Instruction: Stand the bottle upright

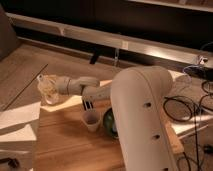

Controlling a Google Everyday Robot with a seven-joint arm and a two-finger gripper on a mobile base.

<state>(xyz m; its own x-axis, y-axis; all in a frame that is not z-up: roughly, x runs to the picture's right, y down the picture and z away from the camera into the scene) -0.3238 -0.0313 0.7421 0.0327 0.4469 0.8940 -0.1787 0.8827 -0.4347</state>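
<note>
Far left, at the edge of the light wooden table: pale two-finger gripper, fingers apparently closed around the small clear plastic bottle with whitish label. Bottle held near upright, at the tabletop or over it; contact with the wood impossible to tell. Remaining, by judgement: setting down, release, withdrawal. Nearby, apart from the bottle: small pale round cup, dark green bowl.

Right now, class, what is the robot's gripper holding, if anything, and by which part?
The gripper, out at the table's far left edge, is closed on the clear plastic bottle. It seems to grip around the bottle's body, but the exact spot cannot be told.
</note>
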